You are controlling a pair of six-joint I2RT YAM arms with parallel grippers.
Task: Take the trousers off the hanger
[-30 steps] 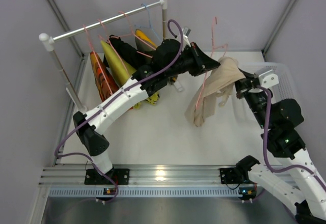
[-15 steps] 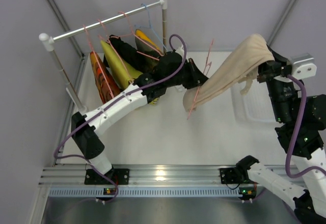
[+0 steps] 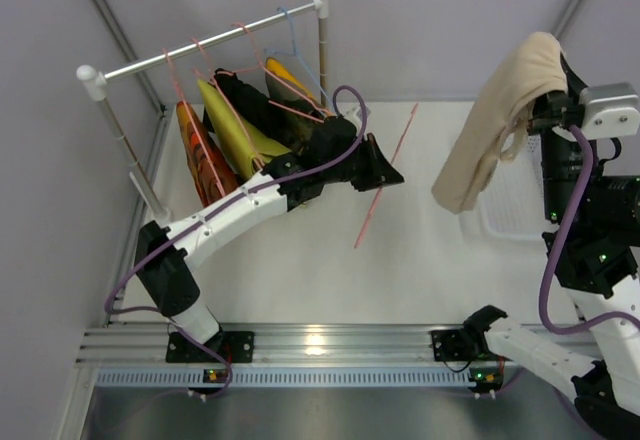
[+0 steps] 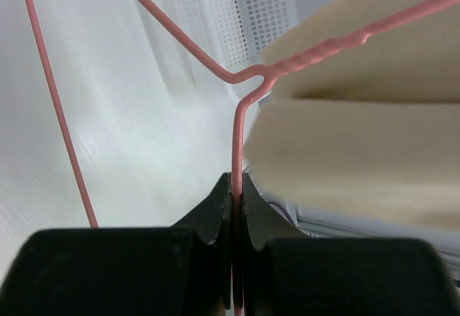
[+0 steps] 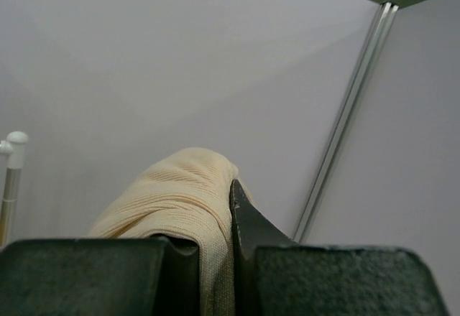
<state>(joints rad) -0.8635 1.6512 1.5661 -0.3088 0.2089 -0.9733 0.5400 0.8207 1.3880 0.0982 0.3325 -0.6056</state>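
- Top external view: the left gripper [image 3: 392, 174] holds a pink wire hanger [image 3: 372, 205] out over the middle of the table [image 3: 300, 280], away from the rail [image 3: 200, 42]; the wire looks bare, and I judge it is held out here so that cloth could slide off without catching the clothes on the rail
- The beige trousers [image 3: 500, 125] hang from the right gripper [image 3: 548, 110], raised high at the right and well apart from the hanger; their legs dangle above a white mesh basket [image 3: 520, 210], so the height probably serves to clear the wire and the basket looks like the drop place
- Left wrist view: the left claw's jaws are pinched tight on one strand of the hanger, just below the twisted neck; gripping there steadies the frame and leaves the sloping arms free for cloth to run off
- Right wrist view: the right claw's black fingers [image 5: 241, 208] are clamped on a fold of the beige knit, which bulges up over them; a bunched fold gives soft cloth enough bulk to hold
- The orange-red patterned trousers [image 3: 200, 155] hang on the rail near its left end, beside a yellow garment [image 3: 235, 125] and a black garment [image 3: 250, 100]; the beige pair is already off its hanger, so I judge the task nearly done
- What the next move calls for, as I read it: lower the beige pair into the basket before letting go, since the loose legs could drape over its rim
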